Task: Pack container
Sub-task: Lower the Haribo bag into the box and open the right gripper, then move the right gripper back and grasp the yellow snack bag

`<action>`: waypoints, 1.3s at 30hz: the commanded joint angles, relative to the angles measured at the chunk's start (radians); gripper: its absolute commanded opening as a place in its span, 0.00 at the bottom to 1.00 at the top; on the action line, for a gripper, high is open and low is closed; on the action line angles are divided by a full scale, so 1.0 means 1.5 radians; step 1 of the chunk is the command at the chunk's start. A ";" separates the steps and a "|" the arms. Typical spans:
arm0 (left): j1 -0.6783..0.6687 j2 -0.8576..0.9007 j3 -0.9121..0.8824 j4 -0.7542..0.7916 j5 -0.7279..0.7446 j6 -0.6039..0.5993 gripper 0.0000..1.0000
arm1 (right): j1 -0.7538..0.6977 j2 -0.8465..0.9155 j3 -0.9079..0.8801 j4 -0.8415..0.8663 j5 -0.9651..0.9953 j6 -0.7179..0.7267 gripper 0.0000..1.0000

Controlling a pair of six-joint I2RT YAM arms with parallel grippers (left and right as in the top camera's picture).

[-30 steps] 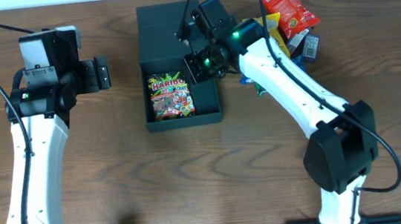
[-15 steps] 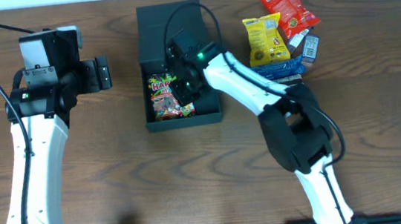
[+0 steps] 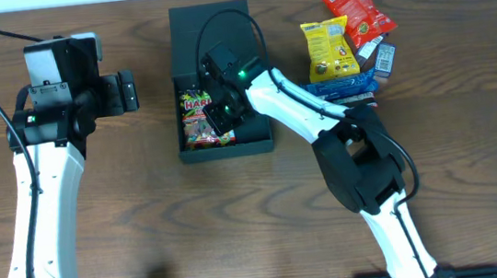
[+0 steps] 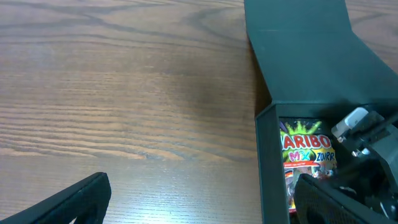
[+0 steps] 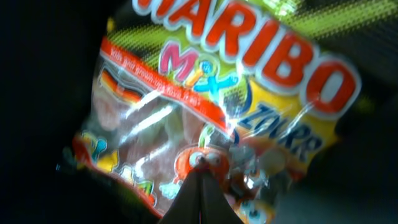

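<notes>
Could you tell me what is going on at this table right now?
The right gripper is down inside the dark container, right over a Haribo Mix packet lying in it; its jaws are shut. The left gripper hovers beside the container, jaws open, empty. A yellow packet and a red packet lie outside, on the container's right, not yet packed.

One container [image 3: 200,33], one Haribo bag [image 3: 194,117]
</notes>
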 commanded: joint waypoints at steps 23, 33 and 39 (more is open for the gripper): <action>0.002 -0.006 0.016 -0.010 0.002 0.007 0.96 | -0.173 -0.198 0.103 -0.026 0.299 -0.020 0.99; 0.002 -0.006 0.016 -0.023 0.002 0.007 0.95 | -0.269 -0.060 0.103 -0.023 0.392 0.010 0.99; 0.002 -0.006 0.016 -0.035 0.002 0.007 0.95 | -0.296 -0.009 0.103 -0.014 0.369 0.010 0.99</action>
